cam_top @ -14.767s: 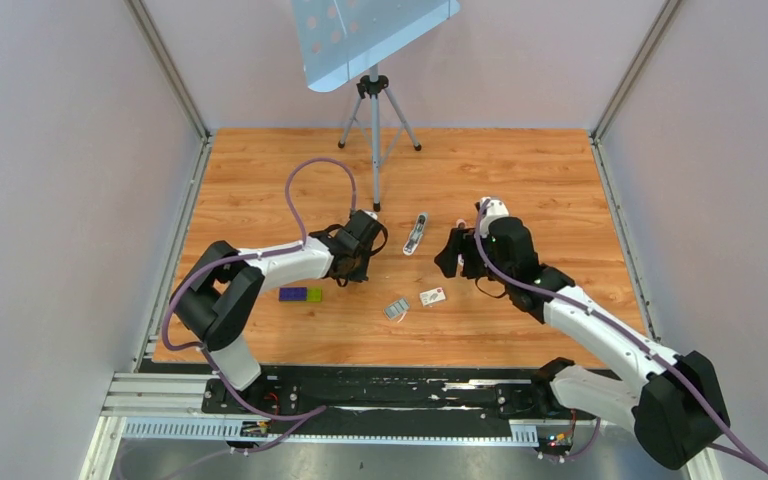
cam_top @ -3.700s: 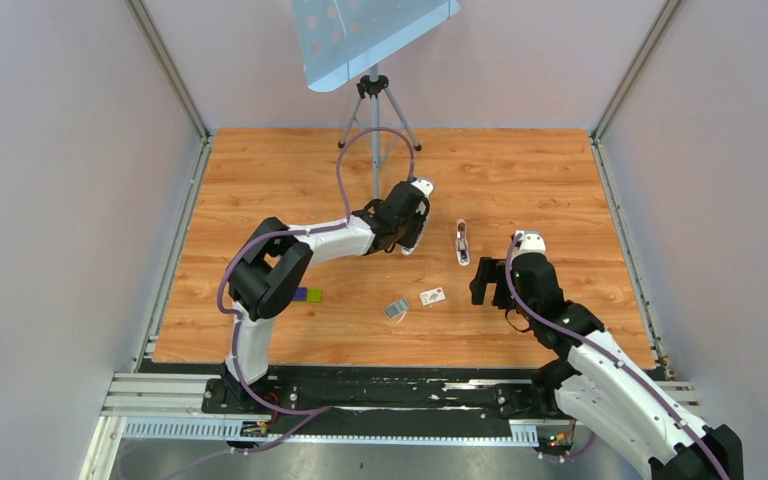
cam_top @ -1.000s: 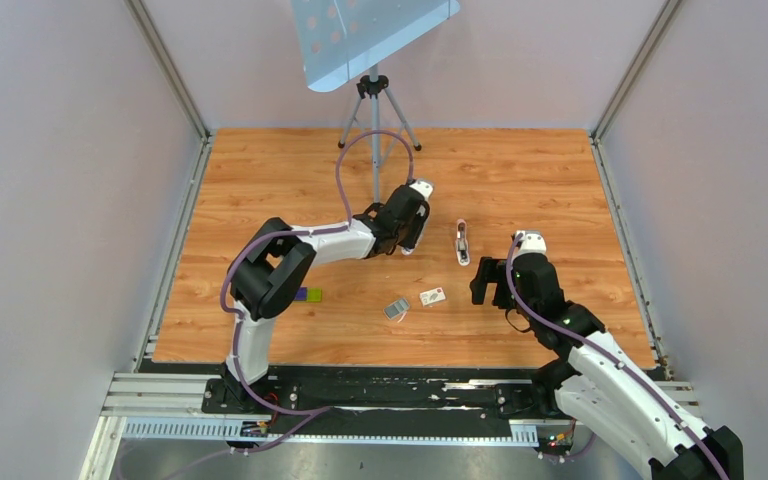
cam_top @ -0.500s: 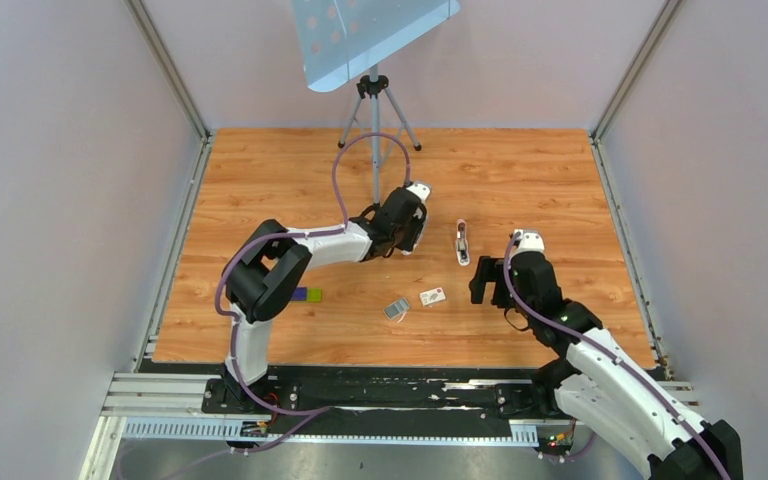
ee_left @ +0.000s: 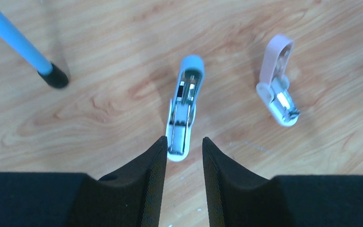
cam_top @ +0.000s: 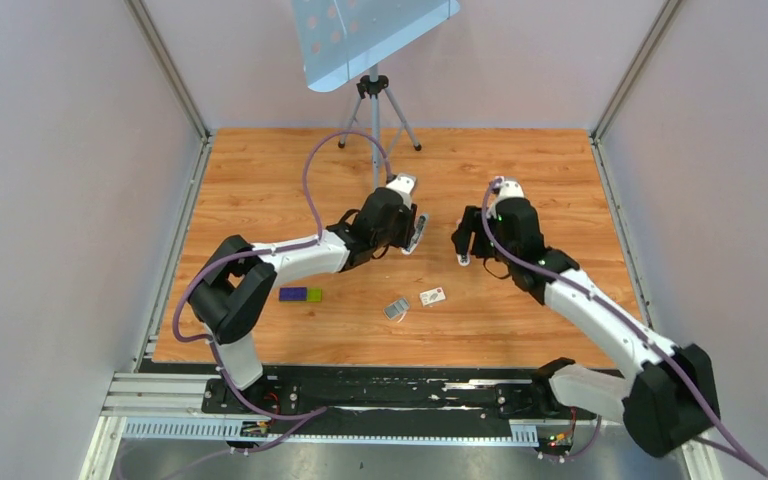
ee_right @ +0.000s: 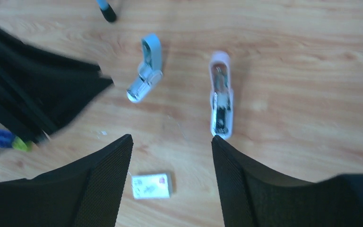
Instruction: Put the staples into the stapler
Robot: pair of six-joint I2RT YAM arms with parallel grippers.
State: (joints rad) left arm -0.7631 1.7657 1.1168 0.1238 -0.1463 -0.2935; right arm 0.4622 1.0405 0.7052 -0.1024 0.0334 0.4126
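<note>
The pale pink stapler (ee_right: 220, 97) lies on the wooden table with its silver inside showing. It is just ahead of the right finger of my right gripper (ee_right: 170, 137), which is open wide and empty above the table. In the top view my right gripper (cam_top: 463, 243) covers most of it. The pink stapler also shows in the left wrist view (ee_left: 278, 82). My left gripper (ee_left: 182, 141) is open with a narrow gap, and the near end of a pale blue stapler (ee_left: 184, 111) lies at its fingertips. A small grey staple strip (cam_top: 396, 308) lies nearer the front.
A white labelled card (ee_right: 151, 185) lies below my right gripper and also shows in the top view (cam_top: 432, 296). A purple-and-green block (cam_top: 300, 294) lies to the left. A tripod (cam_top: 375, 120) stands at the back, and one of its feet (ee_left: 54, 78) is near my left gripper.
My right arm has swung forward and left to hover over the pink stapler. My left gripper has drawn back a little to the left, uncovering the blue stapler.
</note>
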